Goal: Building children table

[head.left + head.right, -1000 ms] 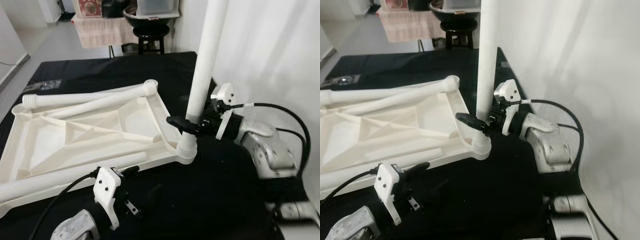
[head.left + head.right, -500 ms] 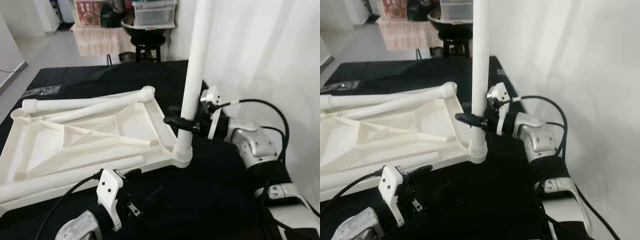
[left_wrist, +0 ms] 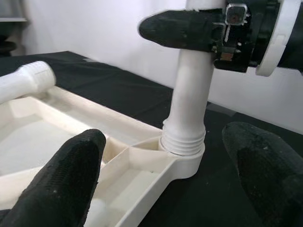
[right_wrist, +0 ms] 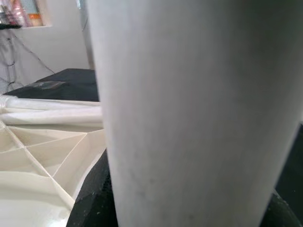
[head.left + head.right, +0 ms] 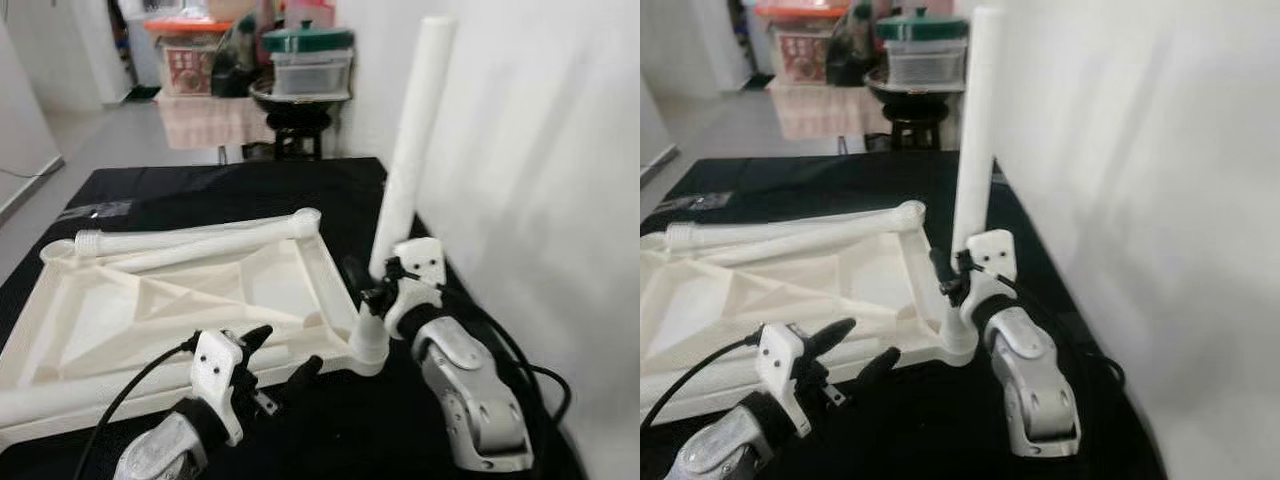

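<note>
The white table top lies upside down on a black cloth. One white table leg stands in its near right corner socket, leaning slightly right. My right gripper is shut on this leg just above the socket; the right wrist view has the leg pressed up close. My left gripper is open at the table top's front edge, a short way left of the socket. Its two fingers point at the socket with nothing between them.
Loose white legs lie across the far edge and along the near edge of the table top. A white wall stands close on the right. A stool with a bowl and boxes stands beyond the cloth.
The camera has tilted up, so the leg's top now shows. My right arm has swung round toward me while still gripping the leg. The left gripper sits closer to the socket.
</note>
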Motion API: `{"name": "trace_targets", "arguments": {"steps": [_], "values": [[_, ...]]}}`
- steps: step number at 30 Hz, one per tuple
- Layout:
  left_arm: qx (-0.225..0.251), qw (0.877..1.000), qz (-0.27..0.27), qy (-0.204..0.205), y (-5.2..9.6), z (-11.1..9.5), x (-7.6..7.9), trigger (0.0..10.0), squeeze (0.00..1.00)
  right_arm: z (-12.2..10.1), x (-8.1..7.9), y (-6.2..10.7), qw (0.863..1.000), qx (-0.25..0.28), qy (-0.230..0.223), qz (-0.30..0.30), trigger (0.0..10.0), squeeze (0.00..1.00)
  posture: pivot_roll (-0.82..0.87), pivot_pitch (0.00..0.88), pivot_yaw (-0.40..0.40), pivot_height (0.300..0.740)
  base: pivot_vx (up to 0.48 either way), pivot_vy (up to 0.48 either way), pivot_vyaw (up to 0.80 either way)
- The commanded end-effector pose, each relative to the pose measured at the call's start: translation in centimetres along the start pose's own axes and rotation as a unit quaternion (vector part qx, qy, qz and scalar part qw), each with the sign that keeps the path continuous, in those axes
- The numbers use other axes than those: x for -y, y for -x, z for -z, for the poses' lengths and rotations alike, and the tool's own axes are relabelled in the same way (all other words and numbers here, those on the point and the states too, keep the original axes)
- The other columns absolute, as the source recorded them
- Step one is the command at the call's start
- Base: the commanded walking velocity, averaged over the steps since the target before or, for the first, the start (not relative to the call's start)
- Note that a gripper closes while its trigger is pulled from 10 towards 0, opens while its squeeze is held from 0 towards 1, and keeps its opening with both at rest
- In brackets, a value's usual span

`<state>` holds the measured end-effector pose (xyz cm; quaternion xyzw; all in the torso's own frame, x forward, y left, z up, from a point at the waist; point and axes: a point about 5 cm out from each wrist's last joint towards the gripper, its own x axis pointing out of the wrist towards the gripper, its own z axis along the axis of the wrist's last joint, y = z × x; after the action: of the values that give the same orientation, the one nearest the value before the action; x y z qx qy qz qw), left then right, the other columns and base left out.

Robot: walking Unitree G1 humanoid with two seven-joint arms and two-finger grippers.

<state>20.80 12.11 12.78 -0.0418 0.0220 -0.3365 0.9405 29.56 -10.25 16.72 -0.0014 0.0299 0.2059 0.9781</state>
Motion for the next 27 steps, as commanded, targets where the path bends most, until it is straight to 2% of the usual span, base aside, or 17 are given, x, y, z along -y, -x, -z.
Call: {"name": "trace_targets", "arguments": {"steps": [1,2,3,6,7,9,12,14,15,16,17,22,23,24,25,26,27], "values": [[-0.004,1.0,-0.009,-0.008,-0.3,0.3,-0.3,10.0,0.0,2.9,-0.2,-0.7,0.997,-0.072,-0.027,-0.016,10.0,0.0,-0.04,0.0,-0.023,0.74,0.0,0.0,0.0],[-0.004,1.0,-0.017,-0.01,-0.3,0.4,-0.6,10.0,0.0,2.5,-0.4,-1.3,0.996,-0.066,-0.033,-0.051,10.0,0.0,-0.04,0.0,-0.02,0.74,0.0,0.0,0.0],[-0.002,1.0,-0.024,-0.011,-0.4,0.5,-0.8,10.0,0.0,2.1,-0.6,-1.5,0.991,-0.072,-0.04,-0.101,10.0,0.91,-0.04,0.0,-0.019,0.74,0.0,0.0,0.0],[0.0,0.999,-0.029,-0.014,-0.6,0.5,-0.9,10.0,0.0,1.3,-1.0,-0.9,0.973,-0.089,-0.027,-0.21,10.0,1.0,-0.03,0.0,-0.023,0.74,0.0,0.0,0.0],[0.0,0.999,-0.029,-0.014,-0.6,0.5,-0.9,10.0,0.0,1.3,-1.0,-0.9,0.973,-0.089,-0.027,-0.21,10.0,1.0,-0.03,0.0,-0.023,0.74,0.0,0.0,0.0],[0.001,0.999,-0.029,-0.017,-0.9,0.6,-1.1,10.0,0.0,-0.5,0.4,0.1,0.945,-0.079,0.02,-0.318,10.0,1.0,-0.03,0.0,-0.031,0.74,0.0,0.0,0.0],[0.001,0.999,-0.029,-0.017,-0.9,0.6,-1.1,10.0,0.0,-0.5,0.4,0.1,0.945,-0.079,0.02,-0.318,10.0,1.0,-0.03,0.0,-0.031,0.74,0.0,0.0,0.0],[0.002,1.0,-0.025,-0.013,-1.3,0.8,-1.2,10.0,0.0,-2.2,2.9,-0.3,0.932,-0.054,0.039,-0.355,10.0,1.0,-0.03,0.0,-0.034,0.74,0.0,0.0,0.0],[0.003,1.0,-0.023,-0.011,-1.4,0.8,-1.2,10.0,0.0,-2.5,3.6,-0.5,0.929,-0.048,0.04,-0.365,10.0,0.66,-0.03,0.0,-0.034,0.74,0.0,0.0,0.0],[0.002,1.0,-0.02,-0.011,-1.5,0.9,-1.3,10.0,0.0,-2.6,4.0,-0.6,0.919,-0.048,0.038,-0.388,10.0,0.66,-0.02,0.0,-0.034,0.74,0.0,0.0,0.0],[0.002,1.0,-0.017,-0.011,-1.6,0.9,-1.3,10.0,0.0,-2.5,4.2,-0.7,0.908,-0.051,0.038,-0.414,10.0,0.0,-0.02,0.0,-0.032,0.74,0.0,0.0,0.0],[-0.001,1.0,-0.008,-0.014,-1.7,1.1,-1.4,10.0,0.0,-2.7,4.3,-2.0,0.891,-0.053,0.032,-0.449,10.0,0.0,0.0,0.0,-0.031,0.74,0.0,0.0,0.0],[-0.002,1.0,-0.004,-0.015,-1.8,1.1,-1.5,10.0,0.0,-2.8,4.2,-2.4,0.884,-0.053,0.024,-0.464,9.3,0.0,0.0,0.0,-0.03,0.74,0.0,0.0,0.0],[-0.003,1.0,0.0,-0.016,-1.8,1.2,-1.5,10.0,0.0,-3.0,4.1,-2.7,0.878,-0.052,0.02,-0.476,4.1,0.0,0.0,0.0,-0.032,0.74,0.0,0.0,0.0],[-0.003,1.0,0.0,-0.016,-1.8,1.2,-1.5,10.0,0.0,-3.0,4.1,-2.7,0.878,-0.052,0.02,-0.476,4.1,0.0,0.0,0.0,-0.032,0.74,0.0,0.0,0.0],[-0.004,1.0,0.002,-0.017,-1.9,1.2,-1.5,10.0,0.0,-3.0,4.0,-2.9,0.87,-0.054,0.014,-0.49,0.0,0.0,0.01,0.0,-0.036,0.74,0.0,0.0,0.0],[-0.004,1.0,0.002,-0.017,-1.9,1.2,-1.5,10.0,0.0,-3.0,4.0,-2.9,0.87,-0.054,0.014,-0.49,0.0,0.0,0.01,0.0,-0.036,0.74,0.0,0.0,0.0]]}}
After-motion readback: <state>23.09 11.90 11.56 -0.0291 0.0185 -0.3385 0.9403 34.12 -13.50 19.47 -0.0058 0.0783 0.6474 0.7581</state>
